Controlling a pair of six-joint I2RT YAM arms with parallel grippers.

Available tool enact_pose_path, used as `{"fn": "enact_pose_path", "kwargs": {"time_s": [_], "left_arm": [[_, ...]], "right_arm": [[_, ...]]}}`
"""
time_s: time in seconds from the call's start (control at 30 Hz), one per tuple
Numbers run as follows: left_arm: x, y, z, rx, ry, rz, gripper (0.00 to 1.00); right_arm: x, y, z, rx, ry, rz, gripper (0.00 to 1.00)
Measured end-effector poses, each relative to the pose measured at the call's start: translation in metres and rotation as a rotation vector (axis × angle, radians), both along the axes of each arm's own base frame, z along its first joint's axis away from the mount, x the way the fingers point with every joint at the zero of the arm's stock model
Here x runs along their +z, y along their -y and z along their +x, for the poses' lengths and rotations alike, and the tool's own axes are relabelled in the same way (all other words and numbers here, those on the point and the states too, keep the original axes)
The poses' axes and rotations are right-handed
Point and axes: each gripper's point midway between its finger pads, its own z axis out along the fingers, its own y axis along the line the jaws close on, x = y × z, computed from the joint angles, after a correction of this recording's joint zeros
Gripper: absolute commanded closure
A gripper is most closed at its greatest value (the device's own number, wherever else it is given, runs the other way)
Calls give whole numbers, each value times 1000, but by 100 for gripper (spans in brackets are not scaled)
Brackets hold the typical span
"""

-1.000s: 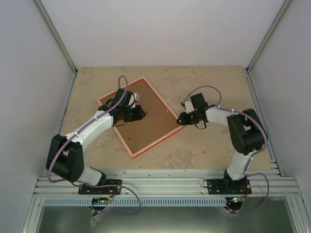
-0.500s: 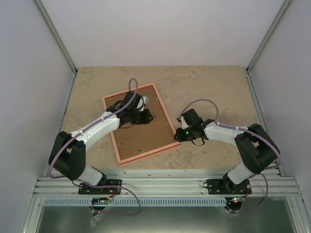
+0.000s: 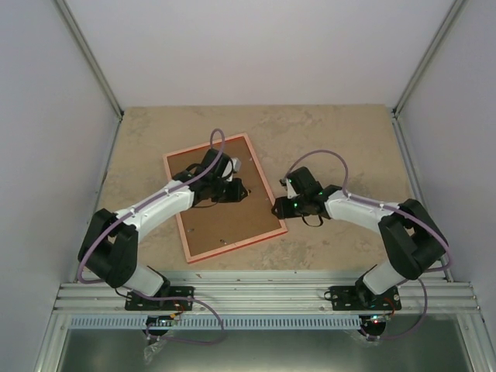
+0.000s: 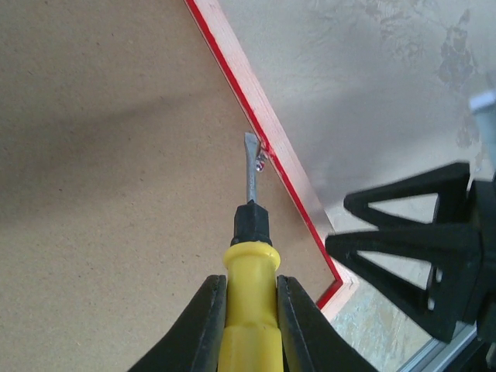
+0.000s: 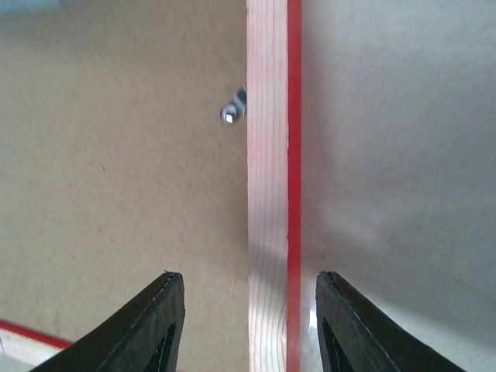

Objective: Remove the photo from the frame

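The frame [image 3: 237, 244] lies face down on the table, brown backing board [image 3: 225, 229] up, so the photo is hidden beneath it. My left gripper [image 4: 250, 283] is shut on a yellow-handled screwdriver [image 4: 249, 310]. Its flat tip [image 4: 249, 143] rests by a small metal tab [image 4: 262, 159] at the red rim [image 4: 256, 101]. In the top view the left gripper [image 3: 232, 188] hovers over the board's far right part. My right gripper [image 5: 249, 283] is open and straddles the frame's right rim [image 5: 267, 155] without touching it; the top view shows the right gripper [image 3: 277, 208] near the near-right corner.
Another metal tab [image 5: 232, 111] sticks out from the rim onto the board [image 5: 116, 194]. The beige stone-patterned table [image 3: 341, 132] is walled by white panels on three sides. An aluminium rail [image 3: 263, 294] carries both arm bases along the near edge.
The frame turned clockwise in the top view during the first half second, then stayed. The left gripper with the screwdriver moved right to the rim. The right gripper opened at the rim.
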Motion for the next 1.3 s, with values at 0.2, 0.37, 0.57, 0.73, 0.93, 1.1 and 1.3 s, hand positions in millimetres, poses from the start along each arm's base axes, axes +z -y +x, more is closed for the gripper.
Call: {"fn": "enact_pose_path", "kwargs": {"time_s": [0.2,0.37,0.57,0.73,0.93,1.1,1.3], "left_arm": [[-3,8,-9,-25,-8,0,100],[-2,15,-12,-38,-2,-10,100],[-8,24,-16,-51,-15,-11,100],[-12,28,-18,-57,-24,-7,100],[-18,30,-19,-53,-39,-4,100],[-27,34,-21,-60,-59,9,100],[-38,36,-21,-62,-76,23,100]], "right_arm": [[2,-4,24,-7,40,-12,54],[-9,-7,32,3,34,-29,56],[-16,-8,29,13,14,-30,60],[-24,-6,21,20,-8,-27,67],[-26,-7,20,18,-9,-10,73],[-25,-8,20,7,-14,5,75],[-26,-8,19,-4,-17,11,75]]}}
